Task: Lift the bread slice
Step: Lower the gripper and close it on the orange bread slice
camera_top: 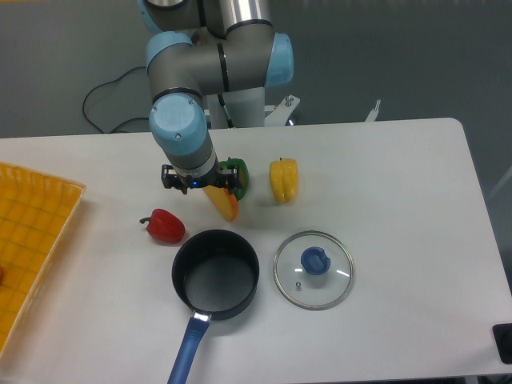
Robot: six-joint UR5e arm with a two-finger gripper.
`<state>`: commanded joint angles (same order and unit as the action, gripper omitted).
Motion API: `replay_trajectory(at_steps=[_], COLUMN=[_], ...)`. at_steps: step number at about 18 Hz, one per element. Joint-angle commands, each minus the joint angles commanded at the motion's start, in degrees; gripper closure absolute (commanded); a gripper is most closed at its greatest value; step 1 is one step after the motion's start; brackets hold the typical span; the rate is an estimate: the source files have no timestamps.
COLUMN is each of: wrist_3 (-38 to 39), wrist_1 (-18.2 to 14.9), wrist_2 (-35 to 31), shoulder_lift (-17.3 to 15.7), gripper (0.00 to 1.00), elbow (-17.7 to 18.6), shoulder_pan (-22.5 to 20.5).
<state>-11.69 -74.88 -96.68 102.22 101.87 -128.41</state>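
Note:
The bread slice (224, 206) is a thin yellow-tan piece with an orange edge. It sticks out tilted from under my gripper (210, 192), left of the table's middle. The gripper points straight down and is wide open above the slice. Its fingers show below the wrist. The slice's lower tip is on the table.
A green pepper (238, 172) sits right behind the gripper, with a yellow bell pepper (283, 179) to its right. A red pepper (165, 226) lies front left. A dark pot (178, 268) with a blue handle and a glass lid (314, 269) are in front. A yellow tray (32, 232) is at the left edge.

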Motion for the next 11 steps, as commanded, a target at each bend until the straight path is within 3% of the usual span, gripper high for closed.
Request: replay_trajectory(at_steps=[11], wrist_3=[-0.1], wrist_1=[-0.3], wrist_2=[-0.2], shoulder_lift=[0.7], gripper=[0.0], elbow=[0.4], shoulder_pan=[-1.4])
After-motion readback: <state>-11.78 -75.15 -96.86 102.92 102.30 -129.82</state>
